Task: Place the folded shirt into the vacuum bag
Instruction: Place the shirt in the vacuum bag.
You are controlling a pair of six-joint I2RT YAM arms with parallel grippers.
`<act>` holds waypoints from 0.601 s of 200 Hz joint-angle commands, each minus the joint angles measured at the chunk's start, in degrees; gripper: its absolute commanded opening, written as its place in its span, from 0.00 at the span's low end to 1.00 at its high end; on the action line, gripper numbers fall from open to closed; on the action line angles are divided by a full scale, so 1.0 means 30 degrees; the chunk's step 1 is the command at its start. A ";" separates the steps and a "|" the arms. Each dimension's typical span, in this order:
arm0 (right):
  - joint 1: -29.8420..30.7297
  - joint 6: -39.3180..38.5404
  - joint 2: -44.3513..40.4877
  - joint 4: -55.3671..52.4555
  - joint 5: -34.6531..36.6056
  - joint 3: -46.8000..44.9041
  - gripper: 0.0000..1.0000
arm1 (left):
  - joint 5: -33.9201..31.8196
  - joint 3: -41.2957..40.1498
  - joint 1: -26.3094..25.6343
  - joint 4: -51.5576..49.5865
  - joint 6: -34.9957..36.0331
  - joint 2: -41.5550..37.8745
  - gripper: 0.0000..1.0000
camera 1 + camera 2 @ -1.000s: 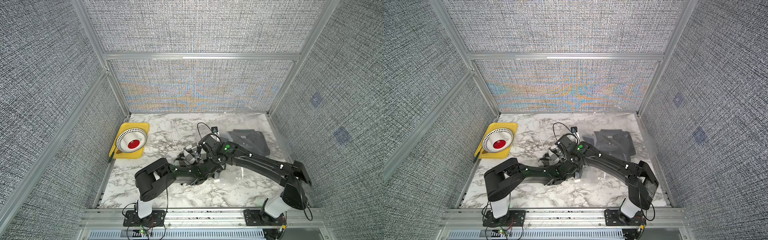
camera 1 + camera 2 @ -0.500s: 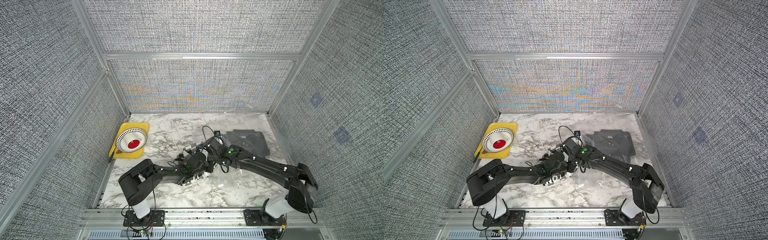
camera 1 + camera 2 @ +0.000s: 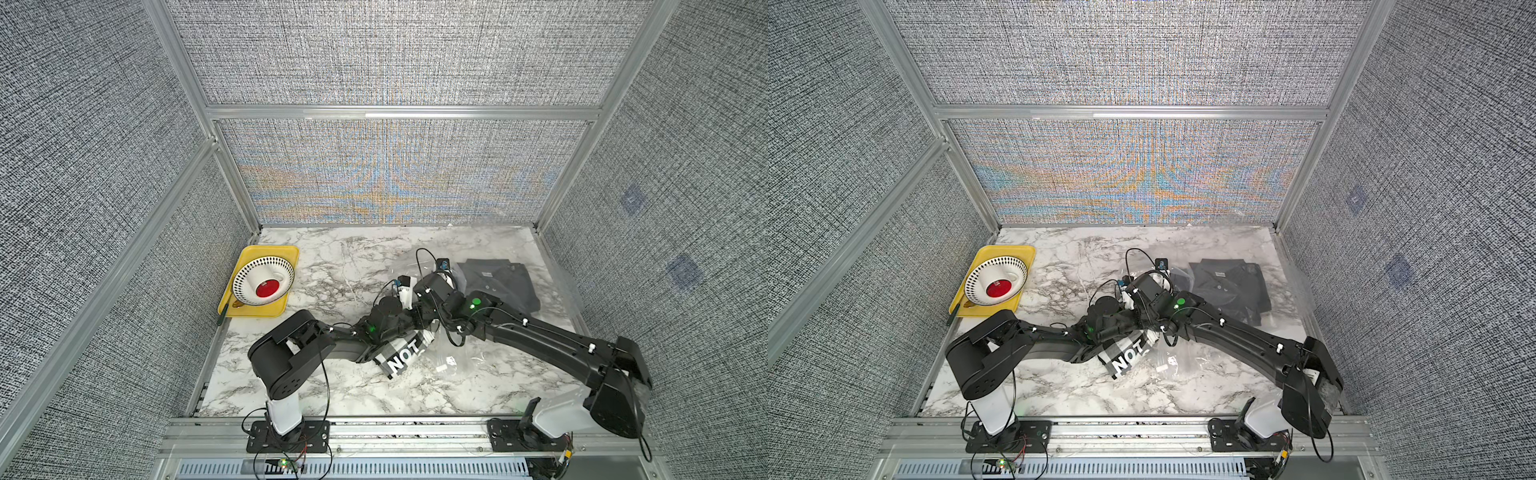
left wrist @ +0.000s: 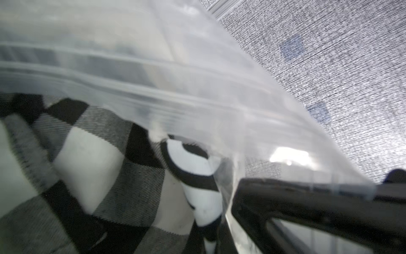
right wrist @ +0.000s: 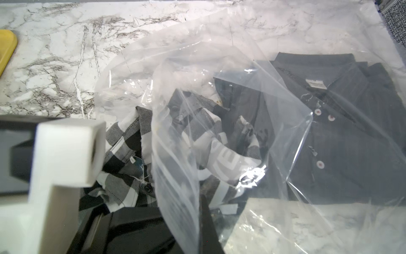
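Centrally, checked shirt [image 3: 401,359] being held partly inside the vacuum bag [image 5: 274,110] by the clamped left gripper [image 3: 406,291], bag's edge being pinched shut by the right gripper [image 3: 432,286], dark grey folded shirt lying at the right.

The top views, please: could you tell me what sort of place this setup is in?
Probably a lab robot test cell, not a home: grey fabric panels in an aluminium frame wall in a marble-pattern table, and the left arm and right arm are bolted at its front edge.
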 commanded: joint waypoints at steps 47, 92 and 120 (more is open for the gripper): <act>0.0321 0.0322 0.0178 -0.0549 0.0228 0.0365 0.00 | 0.0868 0.1640 0.0352 0.7169 -0.3079 0.5165 0.00; 0.0347 0.0342 0.0369 -0.0860 0.0733 0.0744 0.00 | 0.1225 0.2399 -0.0374 0.7409 -0.2893 0.7909 0.14; 0.0322 0.0136 0.0842 -0.1221 0.1108 0.1376 0.00 | 0.1159 0.2006 -0.0863 0.6289 -0.2375 0.7330 0.49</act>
